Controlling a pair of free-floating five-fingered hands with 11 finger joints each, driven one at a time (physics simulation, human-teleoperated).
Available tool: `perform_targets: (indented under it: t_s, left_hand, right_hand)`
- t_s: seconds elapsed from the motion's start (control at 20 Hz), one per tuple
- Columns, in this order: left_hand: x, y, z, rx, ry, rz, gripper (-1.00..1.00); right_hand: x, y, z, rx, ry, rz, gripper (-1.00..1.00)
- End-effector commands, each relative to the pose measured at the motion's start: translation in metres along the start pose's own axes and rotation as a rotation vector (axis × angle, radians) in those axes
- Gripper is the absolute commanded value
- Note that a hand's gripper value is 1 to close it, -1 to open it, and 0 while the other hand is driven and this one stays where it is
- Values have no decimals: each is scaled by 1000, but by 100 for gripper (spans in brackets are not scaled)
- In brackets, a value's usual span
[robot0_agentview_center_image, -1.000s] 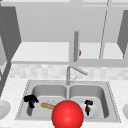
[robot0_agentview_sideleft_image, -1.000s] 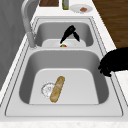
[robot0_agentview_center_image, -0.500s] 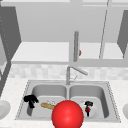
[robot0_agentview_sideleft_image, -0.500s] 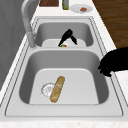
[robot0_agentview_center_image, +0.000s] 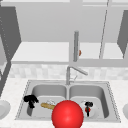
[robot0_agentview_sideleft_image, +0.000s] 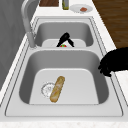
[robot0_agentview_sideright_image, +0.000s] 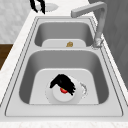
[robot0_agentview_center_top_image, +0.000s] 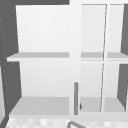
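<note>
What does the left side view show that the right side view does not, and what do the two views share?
Left side view alone: the whole long tan bread loaf lying in the near basin beside the round drain, and a small white plate on the far counter.

Right side view alone: the round white plate under the right hand, with the small red item plainly on it.

Both: the steel double sink, grey faucet and both black hands.

Baguette (robot0_agentview_sideleft_image: 57, 89) beside left basin's drain (robot0_agentview_sideleft_image: 47, 89)
</note>
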Motion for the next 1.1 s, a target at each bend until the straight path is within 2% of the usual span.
perform_targets:
  t_s: [0.0,0.2,0.7,0.75,0.8,1.05]
  left_hand:
    - [0,0,0,0,0,0,0]
    - [0,0,0,0,0,0,0]
    - [0,0,0,0,0,0,0]
    - [0,0,0,0,0,0,0]
    - [0,0,0,0,0,0,0]
    - [0,0,0,0,0,0,0]
  right_hand:
    - [1,1,-19,-5,-5,-2,-100]
    - [0,3,-35,1,0,0,-100]
    - [-2,8,-38,-6,-11,-12,-100]
    - [-2,7,-38,-8,-12,-14,100]
    - [-1,8,-38,-44,-16,2,100]
    - [-5,3,-38,-231,-12,-39,100]
